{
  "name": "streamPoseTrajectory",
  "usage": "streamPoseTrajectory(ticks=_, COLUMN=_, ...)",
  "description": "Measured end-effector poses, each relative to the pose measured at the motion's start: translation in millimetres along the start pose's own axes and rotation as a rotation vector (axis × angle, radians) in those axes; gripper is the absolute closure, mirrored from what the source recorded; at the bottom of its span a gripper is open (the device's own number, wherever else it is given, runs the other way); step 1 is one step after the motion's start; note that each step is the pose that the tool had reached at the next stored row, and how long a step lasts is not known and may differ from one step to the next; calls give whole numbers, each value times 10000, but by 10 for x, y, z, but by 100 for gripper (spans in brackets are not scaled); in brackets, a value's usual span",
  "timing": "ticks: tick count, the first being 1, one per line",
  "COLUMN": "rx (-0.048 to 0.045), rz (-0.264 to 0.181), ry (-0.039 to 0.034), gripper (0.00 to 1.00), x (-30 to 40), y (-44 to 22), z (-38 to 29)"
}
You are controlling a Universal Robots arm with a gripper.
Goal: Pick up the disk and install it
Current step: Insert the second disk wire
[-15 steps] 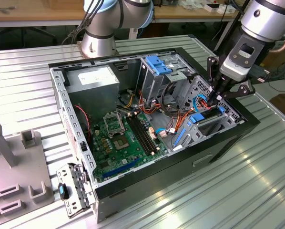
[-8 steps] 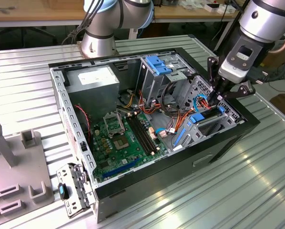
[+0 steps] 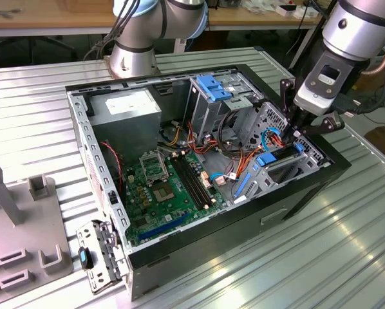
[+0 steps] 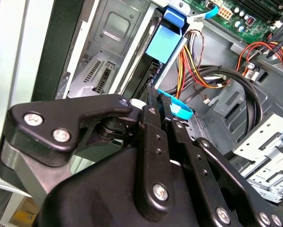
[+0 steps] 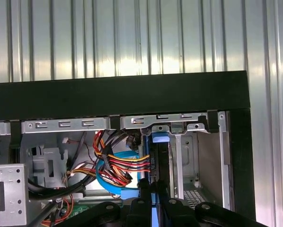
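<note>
An open computer case (image 3: 199, 212) lies on its side on the ribbed metal bench (image 3: 321, 257), its motherboard (image 3: 167, 187) facing up. The arm reaches down into the corner of the case at the exterior view's right, where the hand (image 3: 294, 132) sits low over a grey drive cage (image 3: 289, 168).

The disk (image 4: 164, 45) stands on edge in that cage — its bright blue carrier frame shows at the end, with the dark body running back toward the hand. In the second wrist view the two black fingers (image 4: 153, 127) lie close together, pressed on the near edge of the disk; the contact itself is partly hidden by the linkage, so the pinch looks likely rather than certain. In the first wrist view the fingertips meet at a blue edge of the disk (image 5: 156, 142), which sits upright in a slot just under the black case rim (image 5: 132, 97).

Just beside the disk hangs a bundle of red, yellow and orange cables (image 5: 114, 165), with a thin blue ribbon cable (image 4: 179, 108) curling near the fingers. A second blue bracket (image 3: 213, 87) tops another cage further back in the case. A power supply (image 3: 125, 106) sits in the far corner, and a grey fixture (image 3: 18, 225) rests on the bench at the exterior view's left.
</note>
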State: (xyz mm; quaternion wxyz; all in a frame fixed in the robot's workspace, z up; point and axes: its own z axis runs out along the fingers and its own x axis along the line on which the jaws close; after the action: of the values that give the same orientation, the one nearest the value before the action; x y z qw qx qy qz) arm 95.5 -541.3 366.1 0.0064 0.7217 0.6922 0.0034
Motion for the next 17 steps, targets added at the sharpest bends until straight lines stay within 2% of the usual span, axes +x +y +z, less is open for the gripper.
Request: streamPoseTrajectory(ticks=17, rx=-5, rz=-1, ry=7, gripper=84, x=-1, y=-17, z=8)
